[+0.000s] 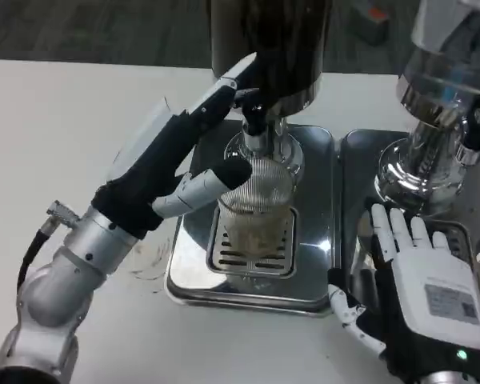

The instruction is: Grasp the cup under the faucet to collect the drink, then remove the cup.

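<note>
In the head view, the cup [256,210] stands upright on the slotted grate [252,256] of a shiny drip tray [316,232], directly beneath the faucet [254,120] of the dark dispenser [272,40] at the far middle of the table [64,120]. The cup is clear and ribbed, with what looks like a pale drink or foam in its lower part, though glare and blur make the fill level hard to judge. The left hand [184,152] reaches in from the near left: its thumb [212,182] is in the air above the cup, while its fingers [224,92] stretch up and far toward the faucet instead of wrapping the cup, so the hand is spread, not clamped on anything. The right hand [420,280] rests near the right edge, fingers straight and apart, holding nothing, over a second tray [360,160] that carries a second chrome dispenser [432,120]. The cup is probably thin-walled plastic: light when empty, heavier and sloshy once filled, and likely to buckle if squeezed hard. The ribs should give some grip, but any drips would make it slick. The best hold is probably around the middle of the wall, thumb on one side and fingers opposite, below the rim and clear of the spout, with the cup kept upright and lifted gently off the grate.
</note>
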Robot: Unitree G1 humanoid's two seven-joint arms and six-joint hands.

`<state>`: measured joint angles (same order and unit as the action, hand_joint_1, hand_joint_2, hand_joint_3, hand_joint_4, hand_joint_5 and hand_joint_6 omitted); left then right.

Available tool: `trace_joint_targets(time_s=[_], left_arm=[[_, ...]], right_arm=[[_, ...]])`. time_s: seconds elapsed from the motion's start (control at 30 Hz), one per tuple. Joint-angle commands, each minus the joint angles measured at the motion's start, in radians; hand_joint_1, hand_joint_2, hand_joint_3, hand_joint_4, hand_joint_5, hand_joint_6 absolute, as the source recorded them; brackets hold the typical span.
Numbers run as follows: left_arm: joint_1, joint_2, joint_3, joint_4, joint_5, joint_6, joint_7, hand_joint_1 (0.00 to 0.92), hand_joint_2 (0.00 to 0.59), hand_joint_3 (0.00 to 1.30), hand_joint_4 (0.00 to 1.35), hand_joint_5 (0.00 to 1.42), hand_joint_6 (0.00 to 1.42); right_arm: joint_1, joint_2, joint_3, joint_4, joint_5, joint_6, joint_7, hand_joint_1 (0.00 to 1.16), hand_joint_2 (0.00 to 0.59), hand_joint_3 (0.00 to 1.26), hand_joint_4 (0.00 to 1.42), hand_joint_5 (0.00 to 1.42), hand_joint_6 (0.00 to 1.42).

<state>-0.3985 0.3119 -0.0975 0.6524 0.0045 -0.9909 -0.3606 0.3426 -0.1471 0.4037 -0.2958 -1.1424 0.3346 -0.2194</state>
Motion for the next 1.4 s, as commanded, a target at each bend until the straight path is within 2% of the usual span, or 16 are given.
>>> trace_joint_targets(time_s=[0.03, 0.37, 0.67, 0.77, 0.9, 1.17, 1.23, 1.3, 1.4], left_arm=[[0.023, 0.020, -0.016, -0.045, 0.054, -0.064, -0.014, 0.000, 0.104, 0.11, 0.04, 0.26, 0.07], [0.044, 0.064, -0.007, -0.101, 0.220, -0.118, 0.080, 0.000, 0.112, 0.16, 0.07, 0.27, 0.08], [0.059, 0.080, -0.020, -0.101, 0.268, -0.124, 0.136, 0.000, 0.113, 0.17, 0.07, 0.27, 0.09], [0.059, 0.082, -0.022, -0.103, 0.270, -0.121, 0.145, 0.000, 0.113, 0.18, 0.07, 0.27, 0.09], [0.058, 0.082, -0.018, -0.092, 0.263, -0.126, 0.158, 0.000, 0.113, 0.19, 0.08, 0.28, 0.09], [0.049, 0.087, -0.019, -0.081, 0.257, -0.123, 0.164, 0.000, 0.132, 0.20, 0.09, 0.30, 0.09], [0.054, 0.087, -0.020, -0.090, 0.254, -0.125, 0.163, 0.000, 0.135, 0.20, 0.09, 0.30, 0.09], [0.057, 0.087, -0.021, -0.096, 0.251, -0.124, 0.161, 0.000, 0.135, 0.20, 0.09, 0.30, 0.09], [0.057, 0.087, -0.022, -0.098, 0.244, -0.121, 0.159, 0.000, 0.135, 0.20, 0.09, 0.30, 0.09]], right_arm=[[-0.001, 0.002, -0.005, 0.009, 0.013, -0.003, -0.012, 0.29, 0.437, 0.00, 0.00, 0.00, 0.00], [-0.019, -0.012, -0.009, 0.020, 0.036, -0.011, -0.006, 0.29, 0.437, 0.00, 0.00, 0.00, 0.00], [-0.028, -0.014, -0.015, 0.022, 0.069, -0.014, -0.006, 0.29, 0.438, 0.00, 0.00, 0.00, 0.00], [-0.029, -0.001, -0.043, 0.008, 0.140, -0.038, -0.013, 0.38, 0.423, 0.00, 0.00, 0.00, 0.00], [-0.038, 0.025, -0.101, -0.010, 0.296, -0.086, 0.006, 0.45, 0.387, 0.00, 0.00, 0.00, 0.00], [-0.075, 0.063, -0.129, -0.058, 0.418, -0.062, 0.080, 0.57, 0.324, 0.00, 0.00, 0.00, 0.02], [-0.101, 0.062, -0.149, -0.034, 0.485, -0.074, 0.116, 0.62, 0.302, 0.00, 0.00, 0.00, 0.00], [-0.122, 0.051, -0.155, -0.016, 0.511, -0.086, 0.131, 0.66, 0.297, 0.00, 0.00, 0.00, 0.00], [-0.166, 0.047, -0.176, 0.050, 0.586, -0.128, 0.147, 0.68, 0.300, 0.00, 0.00, 0.00, 0.01]])
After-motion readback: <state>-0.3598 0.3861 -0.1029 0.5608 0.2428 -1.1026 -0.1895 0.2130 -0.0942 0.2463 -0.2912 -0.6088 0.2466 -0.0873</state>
